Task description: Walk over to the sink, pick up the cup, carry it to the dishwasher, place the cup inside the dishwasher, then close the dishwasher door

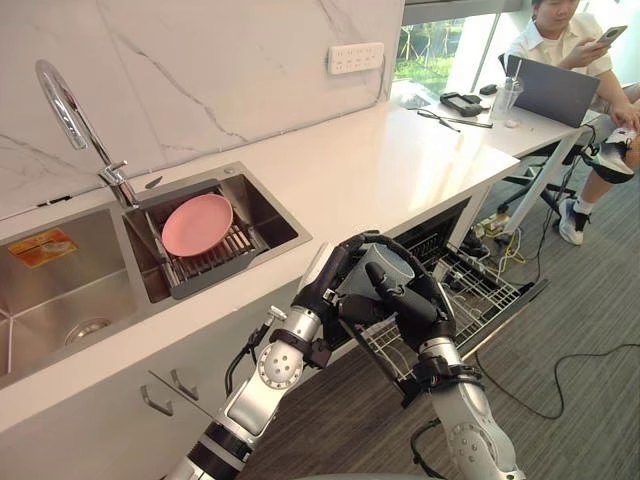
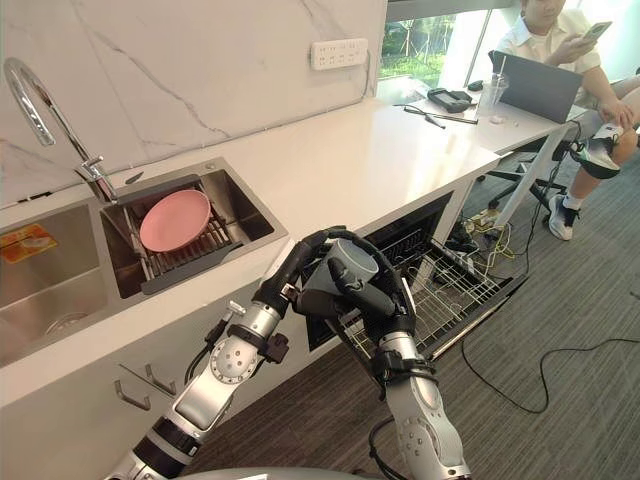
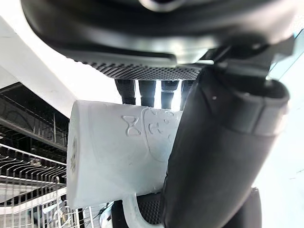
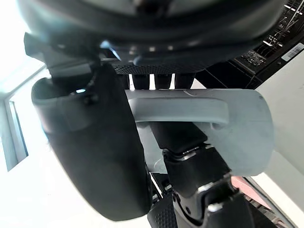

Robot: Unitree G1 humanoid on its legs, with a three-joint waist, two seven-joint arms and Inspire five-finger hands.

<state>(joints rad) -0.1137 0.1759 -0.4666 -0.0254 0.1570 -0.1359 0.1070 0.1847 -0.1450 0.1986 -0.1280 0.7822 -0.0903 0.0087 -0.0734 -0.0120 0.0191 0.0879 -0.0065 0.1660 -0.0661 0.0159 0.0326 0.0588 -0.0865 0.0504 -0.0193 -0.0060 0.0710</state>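
- Pale grey cup (image 1: 385,268), clasped between both hands in mid-air, just off the counter's edge and above the pulled-out dishwasher rack (image 1: 478,298).
- Cylindrical, smooth and matte like ceramic, with a raised bow-like pattern on the wall and a loop handle.
- Left hand (image 1: 328,288) curled round one side, thumb across the wall. Right hand (image 1: 412,305) curled round the other side, by the handle.
- Judged best for this step: keep the right grip firm while the left hand lets go, then lower slowly, aim for a gap between the wire tines, and let go only once seated.
- Probably slippery if glazed, so avoid knocking the thin metal wires.
- Further off, a white counter (image 1: 380,170) and a steel sink (image 1: 60,300), with a round pink plate (image 1: 197,224) on a dark slatted drainer (image 1: 215,268).
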